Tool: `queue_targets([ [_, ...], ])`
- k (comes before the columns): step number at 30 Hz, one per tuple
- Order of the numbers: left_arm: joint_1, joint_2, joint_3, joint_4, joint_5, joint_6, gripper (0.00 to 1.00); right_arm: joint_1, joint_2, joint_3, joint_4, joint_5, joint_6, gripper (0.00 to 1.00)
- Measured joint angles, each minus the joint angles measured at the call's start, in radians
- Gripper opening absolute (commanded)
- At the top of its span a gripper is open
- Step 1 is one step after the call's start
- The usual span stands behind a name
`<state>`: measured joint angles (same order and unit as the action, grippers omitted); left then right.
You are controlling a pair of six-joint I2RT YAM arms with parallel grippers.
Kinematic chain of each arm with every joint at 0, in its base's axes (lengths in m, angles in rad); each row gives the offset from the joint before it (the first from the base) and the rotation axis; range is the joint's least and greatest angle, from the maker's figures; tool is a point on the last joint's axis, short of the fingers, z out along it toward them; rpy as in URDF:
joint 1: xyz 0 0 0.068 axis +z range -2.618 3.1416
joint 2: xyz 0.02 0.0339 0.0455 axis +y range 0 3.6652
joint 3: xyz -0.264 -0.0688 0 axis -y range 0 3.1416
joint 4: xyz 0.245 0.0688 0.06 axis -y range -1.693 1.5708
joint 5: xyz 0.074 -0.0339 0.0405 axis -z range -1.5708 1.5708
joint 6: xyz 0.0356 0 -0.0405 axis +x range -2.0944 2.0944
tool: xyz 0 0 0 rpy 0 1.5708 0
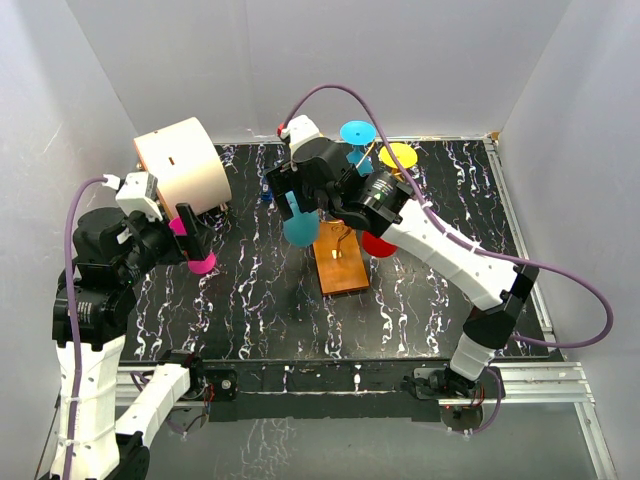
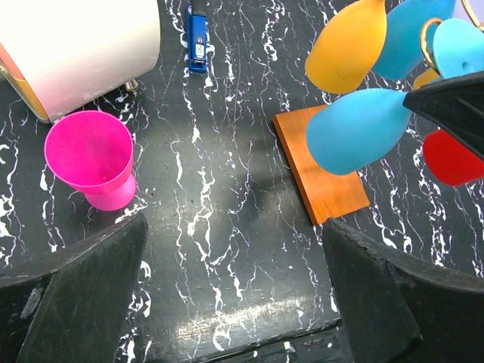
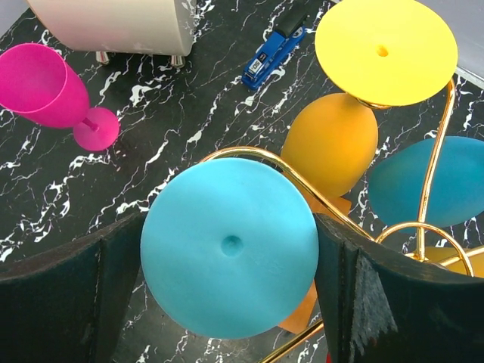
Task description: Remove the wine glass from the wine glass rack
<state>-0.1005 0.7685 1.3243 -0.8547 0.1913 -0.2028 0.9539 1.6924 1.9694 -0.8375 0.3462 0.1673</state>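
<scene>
The wine glass rack is a gold wire stand (image 3: 432, 155) on an orange-brown wooden base (image 1: 340, 266), mid-table. Several plastic wine glasses hang on it upside down. My right gripper (image 3: 229, 253) has its jaws against both edges of the round foot of a light blue wine glass (image 3: 227, 219), which still hangs on a gold arm. Its bowl shows in the left wrist view (image 2: 355, 130). A pink wine glass (image 2: 92, 157) stands upright on the table at the left. My left gripper (image 2: 234, 295) is open and empty high above the table.
Orange (image 3: 333, 144), teal (image 3: 431, 181) and red (image 2: 452, 157) glasses hang close around the light blue one. A white drum-shaped appliance (image 1: 185, 165) sits at the back left. A blue stapler (image 3: 272, 51) lies behind the rack.
</scene>
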Motion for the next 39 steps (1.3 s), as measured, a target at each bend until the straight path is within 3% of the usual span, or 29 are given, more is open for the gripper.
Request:
queue_targets([
  [8, 0.0, 0.0, 0.0, -0.001, -0.015, -0.072, 0.99, 0.001, -0.001, 0.0, 0.001, 0.014, -0.001, 0.69],
  [15, 0.0, -0.003, 0.005, 0.001, -0.011, -0.11, 0.99, 0.001, -0.035, -0.027, 0.027, 0.033, -0.001, 0.65],
  [28, 0.0, -0.007, 0.015, -0.003, -0.012, -0.138, 0.99, 0.001, -0.063, -0.034, 0.081, 0.015, 0.0, 0.64],
  [39, 0.0, -0.014, 0.025, -0.017, -0.016, -0.142, 0.99, 0.001, 0.004, 0.024, 0.114, -0.01, 0.0, 0.64],
])
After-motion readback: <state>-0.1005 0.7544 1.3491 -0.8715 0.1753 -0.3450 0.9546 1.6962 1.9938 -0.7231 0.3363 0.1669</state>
